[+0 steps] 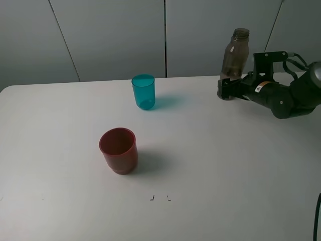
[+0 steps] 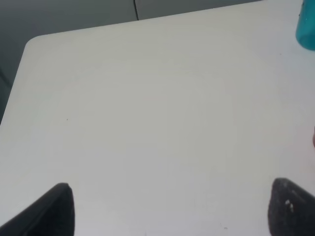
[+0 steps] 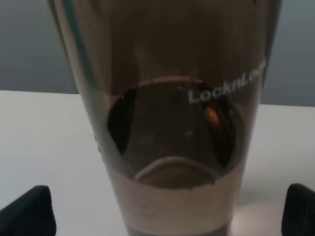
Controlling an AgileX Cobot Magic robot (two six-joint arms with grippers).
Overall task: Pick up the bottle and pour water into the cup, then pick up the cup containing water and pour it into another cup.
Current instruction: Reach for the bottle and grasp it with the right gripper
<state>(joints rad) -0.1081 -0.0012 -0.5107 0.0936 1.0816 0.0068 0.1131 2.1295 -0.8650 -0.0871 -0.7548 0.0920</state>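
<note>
The bottle [image 1: 234, 55] is standing upright, its long axis vertical and its open neck on top, with its base sitting between the spread fingers of the right gripper [image 1: 226, 90], which are flanking it but not pinching it. The cup [image 1: 143, 91] is waiting well apart from the bottle, another cup [image 1: 119, 150] even farther off. The left gripper [image 2: 170, 211] is also hanging spread and empty, so the right arm is the nearer.

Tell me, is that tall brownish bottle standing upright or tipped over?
Upright: the bottle stands vertical, its capless neck pointing up.
</note>
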